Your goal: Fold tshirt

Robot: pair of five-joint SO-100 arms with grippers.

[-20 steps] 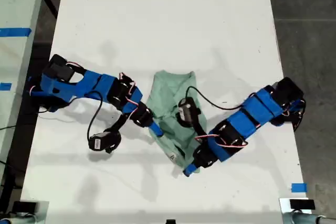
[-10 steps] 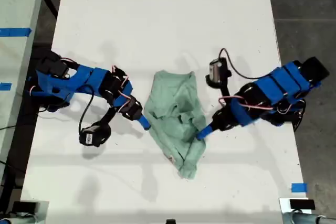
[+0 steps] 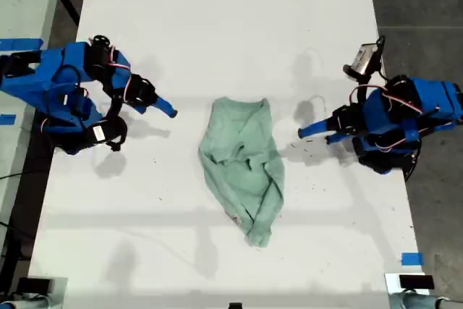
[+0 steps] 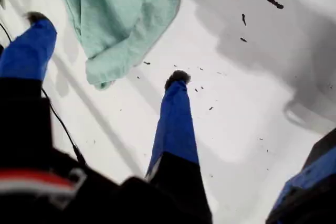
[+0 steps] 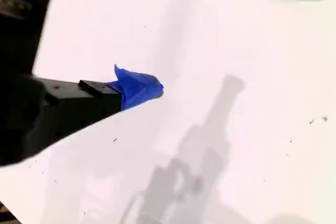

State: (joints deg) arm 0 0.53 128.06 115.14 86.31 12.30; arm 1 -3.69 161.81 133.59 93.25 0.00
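The small pale mint-green cloth T-shirt (image 3: 242, 171) looks light and limp, best pinched at a hem corner; my first gripper (image 4: 105, 51) hangs spread and empty, while I cannot tell how my second gripper (image 5: 144, 87) stands.

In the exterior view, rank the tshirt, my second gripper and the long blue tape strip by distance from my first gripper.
1. tshirt, mid-table, beside my first gripper.
2. my second gripper, beyond the tshirt.
3. long blue tape strip, at the exterior view's left edge.

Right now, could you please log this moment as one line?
tshirt: crumpled, mid-table | first gripper: open, empty | second gripper: off cloth, state unclear
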